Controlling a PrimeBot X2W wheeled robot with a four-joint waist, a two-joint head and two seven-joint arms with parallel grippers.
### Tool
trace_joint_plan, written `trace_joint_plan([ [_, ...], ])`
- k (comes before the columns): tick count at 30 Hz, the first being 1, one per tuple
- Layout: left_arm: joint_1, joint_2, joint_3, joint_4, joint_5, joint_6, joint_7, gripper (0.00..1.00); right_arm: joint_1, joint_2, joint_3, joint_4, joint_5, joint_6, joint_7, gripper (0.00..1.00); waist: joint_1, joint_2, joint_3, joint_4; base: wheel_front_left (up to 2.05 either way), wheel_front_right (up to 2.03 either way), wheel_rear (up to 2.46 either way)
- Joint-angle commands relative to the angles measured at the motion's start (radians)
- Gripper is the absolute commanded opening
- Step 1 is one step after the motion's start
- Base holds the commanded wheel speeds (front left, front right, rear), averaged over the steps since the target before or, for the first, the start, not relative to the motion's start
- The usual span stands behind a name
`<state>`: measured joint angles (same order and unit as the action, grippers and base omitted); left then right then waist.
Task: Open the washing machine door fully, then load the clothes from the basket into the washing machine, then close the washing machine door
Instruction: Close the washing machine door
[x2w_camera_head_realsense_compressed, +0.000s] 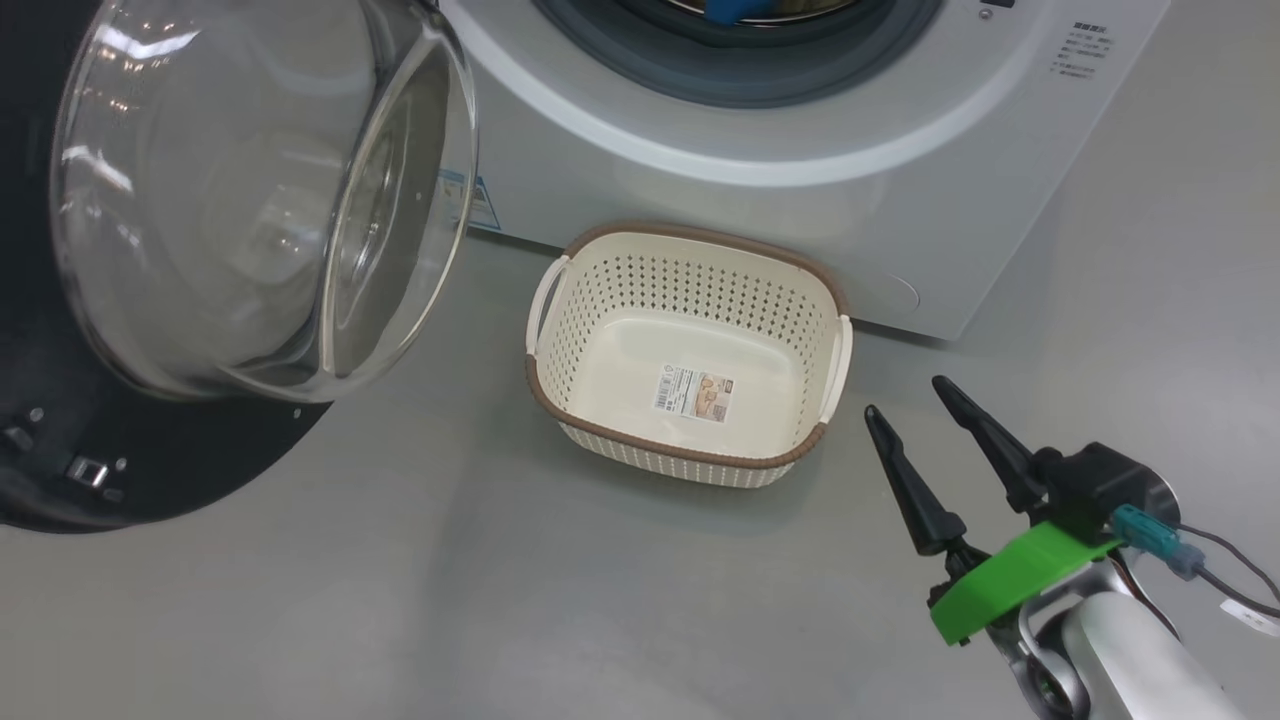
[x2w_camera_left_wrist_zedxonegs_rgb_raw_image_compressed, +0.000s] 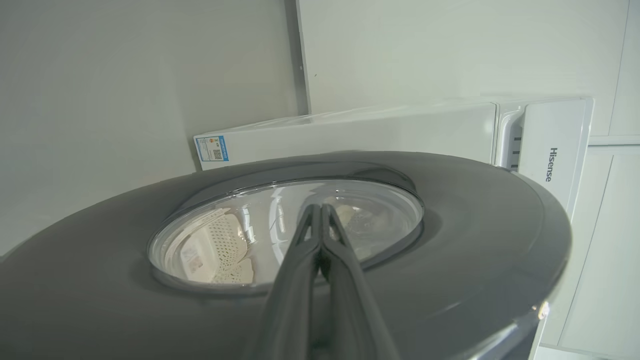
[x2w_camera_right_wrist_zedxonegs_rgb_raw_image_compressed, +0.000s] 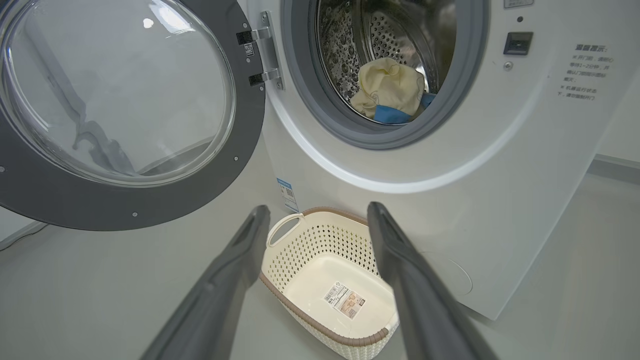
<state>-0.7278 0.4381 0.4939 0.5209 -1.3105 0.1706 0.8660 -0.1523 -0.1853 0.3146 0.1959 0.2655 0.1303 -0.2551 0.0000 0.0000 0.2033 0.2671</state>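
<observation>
Now the clothes (x2w_camera_right_wrist_zedxonegs_rgb_raw_image_compressed: 387, 85) are lying in the washing machine (x2w_camera_right_wrist_zedxonegs_rgb_raw_image_compressed: 450, 175), the basket (x2w_camera_head_realsense_compressed: 700, 236) sitting on the floor (x2w_camera_head_realsense_compressed: 480, 600) before it. Fingers of the right gripper (x2w_camera_head_realsense_compressed: 906, 397) are hanging released near the basket; those of the left gripper (x2w_camera_left_wrist_zedxonegs_rgb_raw_image_compressed: 321, 207), clenched, are pointing at the open door (x2w_camera_right_wrist_zedxonegs_rgb_raw_image_compressed: 125, 210).

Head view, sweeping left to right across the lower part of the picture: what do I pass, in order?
washing machine door, swung open → basket → right gripper, jaws open
</observation>
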Motion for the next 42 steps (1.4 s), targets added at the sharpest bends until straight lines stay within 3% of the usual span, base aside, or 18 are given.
trace_joint_plan([
  [1,0.002,0.039,0.004,-0.061,0.006,0.007,0.02,0.0,-0.033,0.003,0.007,-0.027,0.004,0.0,-0.007,1.0,0.0,0.0,-0.002,0.003,0.0,0.0,0.0],
  [12,0.076,-0.044,-0.046,-0.328,0.006,0.083,0.065,0.0,-0.031,0.022,-0.004,-0.033,0.002,0.0,-0.007,1.0,0.0,0.0,-0.005,0.01,0.0,0.0,0.0],
  [18,0.097,-0.124,-0.098,-0.485,0.012,0.126,0.062,0.0,-0.034,0.032,-0.004,-0.032,0.005,0.0,-0.007,1.0,0.0,0.0,-0.007,-0.004,0.0,0.0,0.0],
  [26,0.107,-0.215,-0.158,-0.551,0.02,0.115,0.032,0.0,-0.038,0.035,-0.004,-0.032,0.008,0.0,-0.007,1.0,0.0,0.0,-0.013,-0.05,0.0,0.0,0.0],
  [42,0.037,-0.323,-0.238,-0.476,0.034,0.042,-0.051,0.0,-0.027,0.051,-0.009,-0.032,0.008,0.0,-0.007,1.0,0.0,0.0,-0.04,-0.168,0.0,0.0,0.0],
])
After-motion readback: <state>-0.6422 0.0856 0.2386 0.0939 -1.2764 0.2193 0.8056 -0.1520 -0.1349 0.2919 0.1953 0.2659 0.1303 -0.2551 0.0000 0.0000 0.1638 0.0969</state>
